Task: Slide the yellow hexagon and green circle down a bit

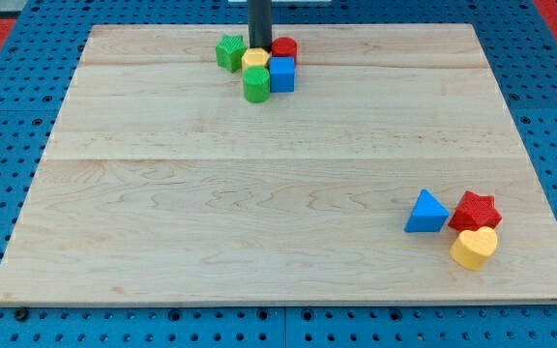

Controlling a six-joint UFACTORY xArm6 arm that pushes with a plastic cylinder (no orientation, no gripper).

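The yellow hexagon (254,59) sits near the view's top centre of the wooden board (278,193). The green circle (256,84) touches it just below. My tip (258,47) stands right at the top edge of the yellow hexagon, between a green star-like block (229,51) on its left and a red cylinder (284,49) on its right. A blue cube (282,73) touches the right side of the hexagon and the green circle.
At the view's bottom right lie a blue triangle (425,213), a red star (476,210) and a yellow heart (474,247), close together near the board's right edge. Blue perforated table surrounds the board.
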